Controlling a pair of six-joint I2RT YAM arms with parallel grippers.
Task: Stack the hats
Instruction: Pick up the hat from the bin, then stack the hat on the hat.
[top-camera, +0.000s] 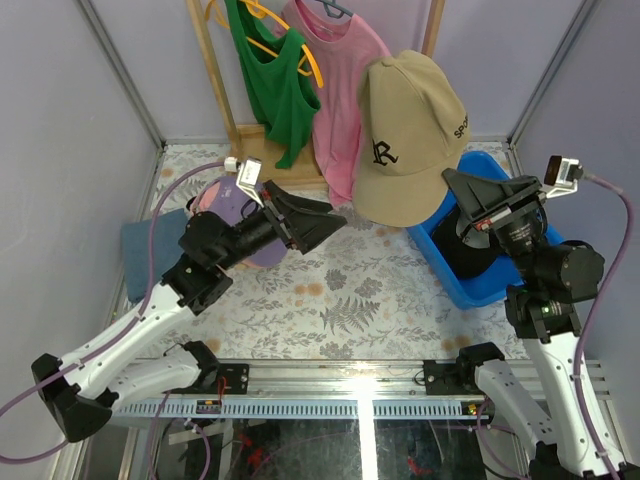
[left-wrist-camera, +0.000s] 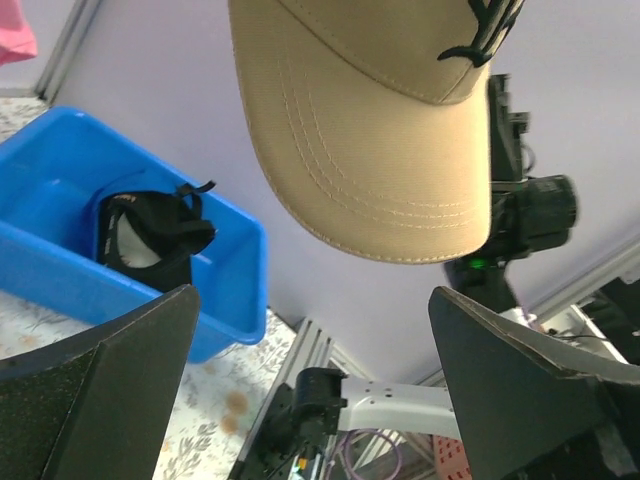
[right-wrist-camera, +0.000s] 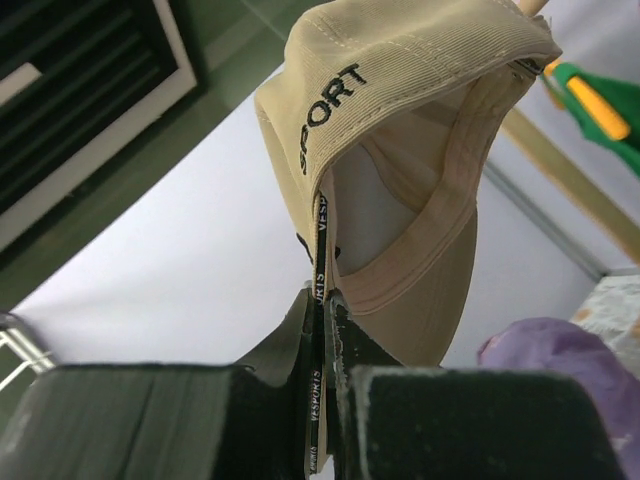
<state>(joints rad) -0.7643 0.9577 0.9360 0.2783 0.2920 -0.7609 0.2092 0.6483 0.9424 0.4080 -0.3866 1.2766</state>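
A tan hat hangs in the air at the back right. My right gripper is shut on its black back strap, pinched flat between the fingers below the tan hat. A black hat lies in the blue bin. My left gripper is open and holds nothing, a little left of the tan hat. In its own view the tan brim hangs above the left gripper, with the black hat to the left. A lavender hat and a pink hat lie under the left arm.
A green tank top and a pink T-shirt hang on a wooden rack at the back. A blue-grey fabric piece lies at the left wall. Grey walls close in both sides.
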